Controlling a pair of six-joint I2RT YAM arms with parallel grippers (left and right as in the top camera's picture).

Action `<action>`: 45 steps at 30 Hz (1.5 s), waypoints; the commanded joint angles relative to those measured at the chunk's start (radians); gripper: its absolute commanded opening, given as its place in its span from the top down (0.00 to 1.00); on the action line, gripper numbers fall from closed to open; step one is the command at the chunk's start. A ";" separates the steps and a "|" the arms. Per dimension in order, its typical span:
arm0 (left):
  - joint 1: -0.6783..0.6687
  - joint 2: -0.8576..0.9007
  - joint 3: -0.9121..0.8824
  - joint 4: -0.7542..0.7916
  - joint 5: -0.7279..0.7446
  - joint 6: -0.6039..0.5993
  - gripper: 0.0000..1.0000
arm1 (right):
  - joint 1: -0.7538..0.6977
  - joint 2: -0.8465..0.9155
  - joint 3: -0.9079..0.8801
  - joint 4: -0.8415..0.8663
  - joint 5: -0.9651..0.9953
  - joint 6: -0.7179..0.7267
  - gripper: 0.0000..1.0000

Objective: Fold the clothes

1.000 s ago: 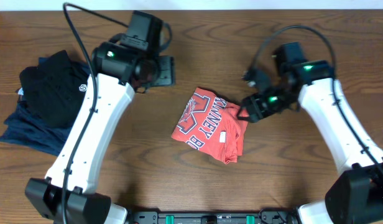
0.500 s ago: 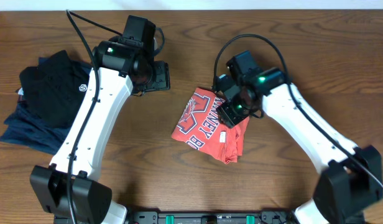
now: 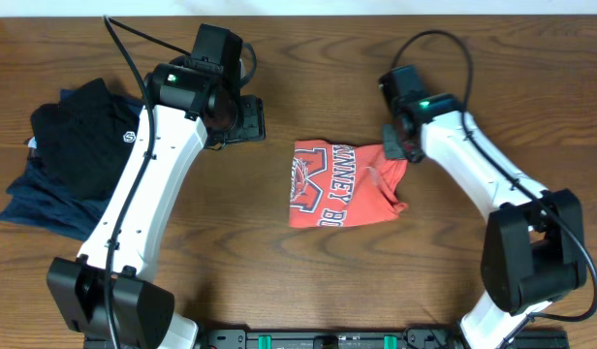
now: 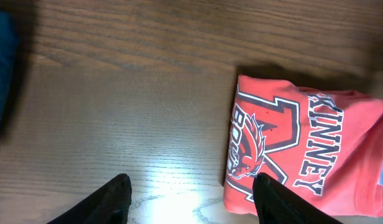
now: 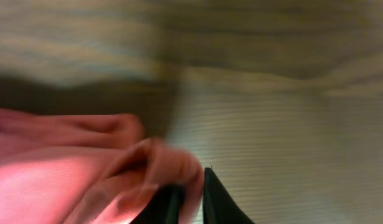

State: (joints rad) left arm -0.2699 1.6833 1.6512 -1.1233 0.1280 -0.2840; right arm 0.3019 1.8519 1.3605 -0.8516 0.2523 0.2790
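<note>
The coral-red T-shirt (image 3: 339, 181) lies folded in the middle of the table, its dark-and-white logo and lettering facing up. It also shows in the left wrist view (image 4: 303, 152). My right gripper (image 3: 395, 147) is at the shirt's upper right corner, shut on a bunched fold of the red cloth (image 5: 148, 168). My left gripper (image 3: 242, 118) is open and empty, hovering over bare table to the upper left of the shirt; its fingertips (image 4: 120, 193) frame wood with the shirt's edge at the right one.
A black garment (image 3: 85, 131) with a small white round logo lies on a navy blue folded garment (image 3: 47, 199) at the table's left. Wood table (image 3: 221, 242) surrounds the shirt.
My right gripper has dragged the shirt's upper right part up and to the right, so the shirt turned from tilted to roughly square. The left arm has stayed in place.
</note>
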 commanded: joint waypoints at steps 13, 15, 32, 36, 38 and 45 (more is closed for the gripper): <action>-0.018 0.023 -0.011 0.067 0.011 0.112 0.28 | -0.027 -0.125 0.029 -0.185 -0.259 -0.023 0.65; -0.029 0.059 -0.011 0.108 0.062 0.169 0.28 | -0.023 -0.150 0.029 -0.214 -0.336 -0.031 0.65; -0.141 0.507 -0.011 0.248 0.156 0.257 0.29 | 0.070 -0.150 -0.251 -0.088 -0.547 -0.138 0.59; -0.147 0.544 -0.011 0.158 0.156 0.253 0.39 | 0.055 -0.150 -0.340 0.027 -0.475 -0.138 0.52; -0.146 0.545 -0.011 0.082 0.156 0.223 0.42 | 0.037 -0.150 -0.369 0.096 -0.374 -0.127 0.50; -0.147 0.537 -0.011 -0.157 0.156 -0.063 0.42 | -0.071 -0.150 -0.383 0.472 -0.151 -0.149 0.38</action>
State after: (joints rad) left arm -0.4156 2.2131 1.6455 -1.2484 0.2859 -0.1925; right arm 0.2752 1.6951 0.9668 -0.4427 -0.0246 0.1623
